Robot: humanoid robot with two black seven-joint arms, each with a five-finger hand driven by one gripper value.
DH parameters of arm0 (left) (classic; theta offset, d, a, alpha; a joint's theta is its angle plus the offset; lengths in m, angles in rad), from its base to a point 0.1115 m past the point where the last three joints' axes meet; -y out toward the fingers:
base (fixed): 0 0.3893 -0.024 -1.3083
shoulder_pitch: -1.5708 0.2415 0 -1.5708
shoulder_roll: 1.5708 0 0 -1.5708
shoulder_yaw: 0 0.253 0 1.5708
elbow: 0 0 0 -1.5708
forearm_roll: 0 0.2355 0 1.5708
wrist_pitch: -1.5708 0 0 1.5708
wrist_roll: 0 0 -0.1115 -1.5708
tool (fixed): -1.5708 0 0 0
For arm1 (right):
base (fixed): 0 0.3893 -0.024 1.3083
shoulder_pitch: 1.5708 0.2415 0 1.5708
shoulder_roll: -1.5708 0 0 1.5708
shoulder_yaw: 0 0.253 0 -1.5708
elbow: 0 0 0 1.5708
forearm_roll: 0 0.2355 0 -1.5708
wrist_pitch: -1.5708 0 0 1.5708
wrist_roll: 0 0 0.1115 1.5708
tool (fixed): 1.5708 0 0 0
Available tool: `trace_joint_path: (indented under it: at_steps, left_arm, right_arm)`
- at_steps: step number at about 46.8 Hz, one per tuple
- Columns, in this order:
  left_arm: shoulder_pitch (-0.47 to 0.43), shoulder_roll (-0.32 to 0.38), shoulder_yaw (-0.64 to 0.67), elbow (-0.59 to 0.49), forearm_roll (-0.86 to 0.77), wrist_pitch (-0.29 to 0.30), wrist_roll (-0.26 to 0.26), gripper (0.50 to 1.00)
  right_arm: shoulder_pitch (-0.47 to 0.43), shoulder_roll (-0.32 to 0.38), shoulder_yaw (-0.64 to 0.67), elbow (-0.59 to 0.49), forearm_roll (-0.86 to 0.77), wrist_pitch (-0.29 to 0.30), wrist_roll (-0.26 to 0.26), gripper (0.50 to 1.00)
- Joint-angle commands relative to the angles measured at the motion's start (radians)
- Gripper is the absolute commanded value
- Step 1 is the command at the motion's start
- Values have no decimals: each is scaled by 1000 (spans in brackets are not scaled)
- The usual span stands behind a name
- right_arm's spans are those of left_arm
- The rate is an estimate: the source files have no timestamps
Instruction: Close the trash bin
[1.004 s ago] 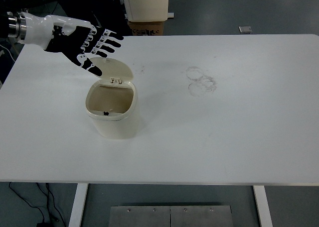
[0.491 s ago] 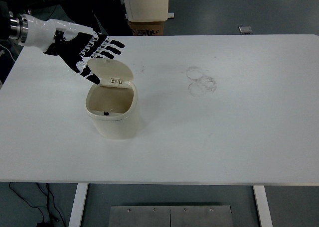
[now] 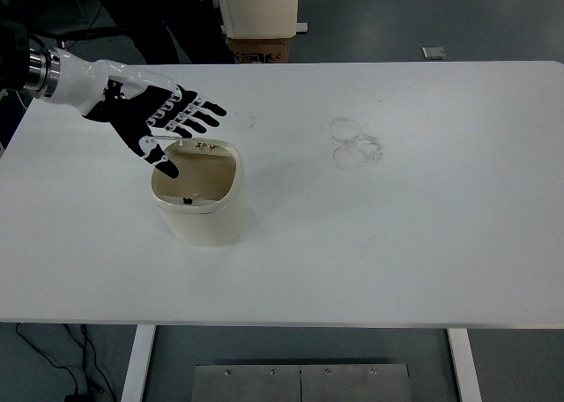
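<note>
A cream trash bin (image 3: 204,219) stands on the white table (image 3: 397,243), left of the middle. Its mouth faces up and the inside shows. The hinged lid (image 3: 201,141) stands nearly on edge at the bin's far rim, and only a thin strip of it shows. My left hand (image 3: 181,130) reaches in from the left edge with its fingers spread, palm down over the lid and the bin's far left rim. It grasps nothing. The right arm is out of view.
Faint ring stains (image 3: 355,144) mark the table right of the bin. A cream cabinet on a cardboard box (image 3: 258,18) stands beyond the far edge. A small grey object (image 3: 432,52) lies on the floor at the back right.
My left hand has moved down and forward over the bin. The lid, leaning back open before, has swung up to near edge-on under the hand.
</note>
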Motion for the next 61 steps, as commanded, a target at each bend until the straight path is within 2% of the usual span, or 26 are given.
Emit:
trace_joint_path:
  at_steps: [1,7,13,48,61]
  left_arm:
    - [0,5,0,-15,-1,0,3,1000]
    - [0,6,0,-44,0,0,11,1000]
    - [3,12,0,-72,30,0,43,1000]
    - [31,2,1,-101,71,0,49,1000]
    - [73,3,9,-99,106,0,49,1000]
  right_arm:
    - [-1,0,0,0,0,0,0,991]
    - [-1,0,0,0,0,0,0,991]
    - [-1,0,0,0,0,0,0,991]
    - [1,0,0,0,0,0,0,991]
    - [-1,0,0,0,0,0,0,991]
